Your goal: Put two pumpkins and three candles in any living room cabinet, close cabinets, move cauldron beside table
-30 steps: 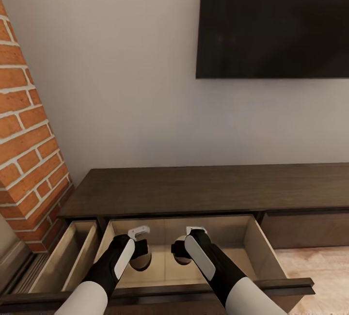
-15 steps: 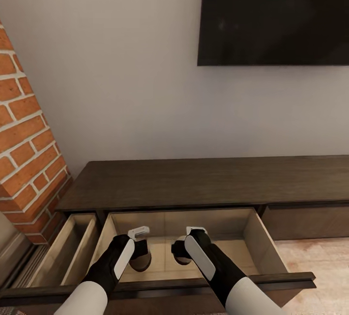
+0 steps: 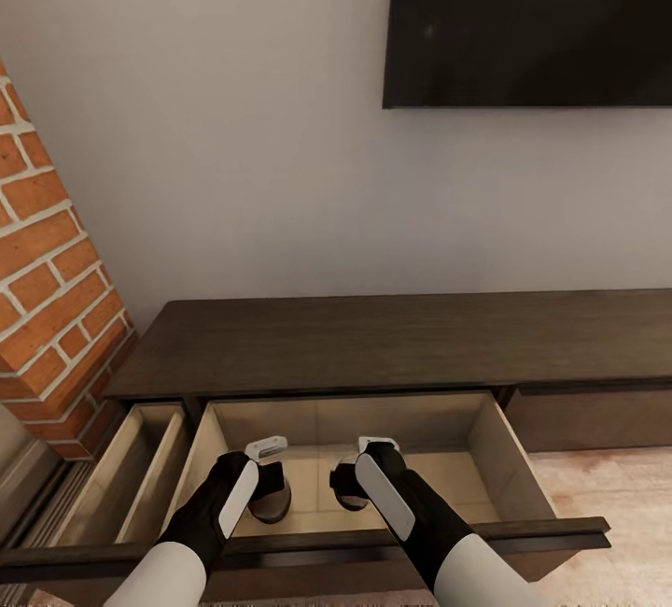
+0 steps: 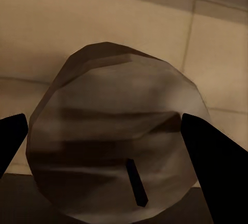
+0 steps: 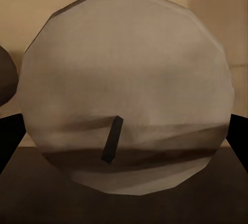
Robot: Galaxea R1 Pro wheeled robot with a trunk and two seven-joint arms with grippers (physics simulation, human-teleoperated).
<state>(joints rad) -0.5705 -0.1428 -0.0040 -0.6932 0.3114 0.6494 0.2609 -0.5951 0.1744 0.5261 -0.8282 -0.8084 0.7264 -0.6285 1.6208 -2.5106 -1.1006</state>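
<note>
Head view: both arms reach down into the open middle drawer [image 3: 499, 458] of the long dark cabinet [image 3: 392, 345] under the wall screen [image 3: 527, 19]. Your left gripper [image 3: 271, 481] and right gripper [image 3: 355, 476] each carry a candle over the pale drawer floor, near its front edge. A narrower drawer [image 3: 140, 467] at the left also stands open. Before you let go, lower each candle until its base sits flat on the floor, and keep the two apart so neither tips the other.

Left wrist view: the left candle [image 4: 116, 141] sits between the two dark fingers [image 4: 214, 162], its wick pointing at the camera. The fingers appear to press on its sides, though the contact line is in shadow. Open slowly and lift straight out.

Right wrist view: the right candle [image 5: 126, 89] is held the same way, fingers [image 5: 237, 136] tight against both edges of its round top. The edge of the other candle shows just beside it. Release this one second, then withdraw clear of the drawer front so you can close both drawers.
</note>
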